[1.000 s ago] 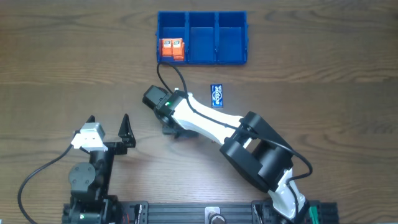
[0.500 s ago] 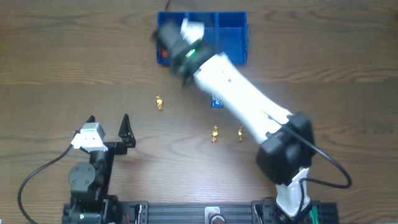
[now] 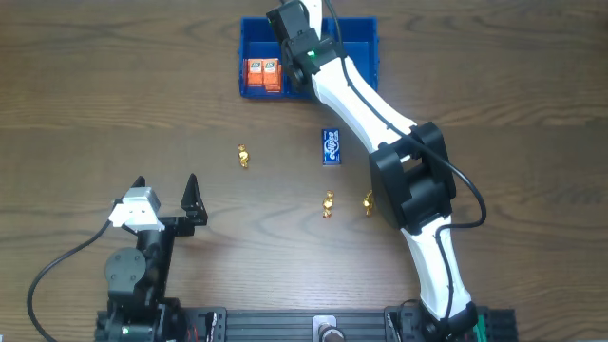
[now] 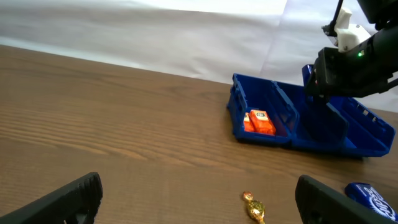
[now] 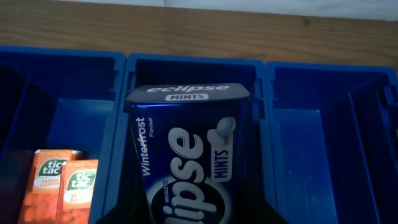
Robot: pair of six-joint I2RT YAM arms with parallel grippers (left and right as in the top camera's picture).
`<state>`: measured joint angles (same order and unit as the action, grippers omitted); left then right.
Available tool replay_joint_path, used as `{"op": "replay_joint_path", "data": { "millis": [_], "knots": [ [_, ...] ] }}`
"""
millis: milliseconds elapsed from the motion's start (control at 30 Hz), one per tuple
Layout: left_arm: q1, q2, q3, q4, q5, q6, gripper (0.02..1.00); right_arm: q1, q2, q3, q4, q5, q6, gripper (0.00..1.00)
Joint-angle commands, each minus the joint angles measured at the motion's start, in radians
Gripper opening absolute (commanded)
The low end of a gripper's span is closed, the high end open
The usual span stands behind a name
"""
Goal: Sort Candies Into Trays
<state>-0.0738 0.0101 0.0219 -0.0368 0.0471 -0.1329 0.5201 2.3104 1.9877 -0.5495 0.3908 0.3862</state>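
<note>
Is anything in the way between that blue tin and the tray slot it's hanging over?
Nothing visible. The right gripper holds the tin above the middle slot of the tray; the orange boxes lie in the next slot.

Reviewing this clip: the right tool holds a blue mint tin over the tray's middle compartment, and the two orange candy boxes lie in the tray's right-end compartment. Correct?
Not quite. The top view shows the two orange candy boxes in the left-end compartment of the blue tray, not the right-end one. The rest stands: the right tool holds the blue mint tin over the middle compartment.
</note>
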Motion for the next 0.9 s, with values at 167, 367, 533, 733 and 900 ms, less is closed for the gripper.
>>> {"op": "replay_joint_path", "data": {
  "millis": [167, 367, 533, 733, 900],
  "knots": [
    [0.003, -0.006, -0.017, -0.041, -0.013, 0.006, 0.998, 0.001, -0.092, 0.0, -0.076, 0.0, 0.008, 0.93],
    [0.003, -0.006, -0.017, -0.041, -0.013, 0.006, 0.998, 0.027, -0.399, -0.275, -0.209, -0.018, 0.01, 0.932],
    [0.003, -0.006, -0.017, -0.041, -0.013, 0.006, 0.998, 0.054, -0.406, -0.595, -0.116, -0.178, 0.115, 0.93],
    [0.003, -0.006, -0.017, -0.041, -0.013, 0.006, 0.998, 0.016, -0.271, -0.645, -0.068, -0.222, 0.142, 0.919],
    [0.003, -0.006, -0.017, -0.041, -0.013, 0.006, 0.996, 0.006, -0.232, -0.645, -0.062, -0.263, 0.141, 0.768]
  ]
}}
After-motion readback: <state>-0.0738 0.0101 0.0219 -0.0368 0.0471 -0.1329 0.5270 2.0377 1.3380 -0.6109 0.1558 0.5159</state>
